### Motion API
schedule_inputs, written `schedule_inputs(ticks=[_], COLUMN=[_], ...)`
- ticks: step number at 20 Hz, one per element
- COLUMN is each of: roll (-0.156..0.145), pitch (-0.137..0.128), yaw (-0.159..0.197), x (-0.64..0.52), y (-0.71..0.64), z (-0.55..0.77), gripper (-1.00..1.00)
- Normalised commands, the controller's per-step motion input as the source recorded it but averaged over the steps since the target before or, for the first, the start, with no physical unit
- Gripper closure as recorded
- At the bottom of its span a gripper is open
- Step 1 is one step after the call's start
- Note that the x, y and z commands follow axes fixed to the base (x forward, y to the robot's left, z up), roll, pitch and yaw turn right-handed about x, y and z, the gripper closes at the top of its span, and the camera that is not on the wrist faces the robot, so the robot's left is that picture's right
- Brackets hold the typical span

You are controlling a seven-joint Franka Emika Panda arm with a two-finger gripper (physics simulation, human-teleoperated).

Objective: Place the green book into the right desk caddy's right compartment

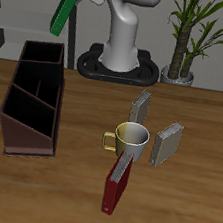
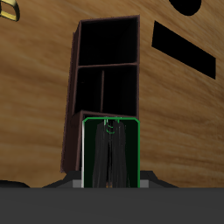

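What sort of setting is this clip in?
Likely a simulated study or office desk: a wooden table with a desk caddy, books around a mug, and a potted plant behind. The gripper holds the green book above the caddy.

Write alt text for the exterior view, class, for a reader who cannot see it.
A robot arm holds the green book in the air above and behind the desk caddy, a dark wooden organiser on the table. Beside it stand a yellow mug, two grey books and a dark red book.
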Motion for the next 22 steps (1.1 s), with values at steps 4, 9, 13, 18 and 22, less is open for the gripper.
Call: schedule_inputs(ticks=[4,9,13,18,22], roll=[-0.010,0.000,0.000,-0.014,-0.021], pitch=[0.009,0.010,0.007,0.023,0.027], yaw=[-0.030,-0.022,-0.042,-0.033,-0.054], x=[0.04,0.04,0.03,0.09,0.07], y=[-0.04,0.03,-0.02,-0.02,-0.08], z=[-0.05,-0.04,-0.05,-0.08,-0.10], gripper=[1.00,1.00,1.00,1.00,1.00])
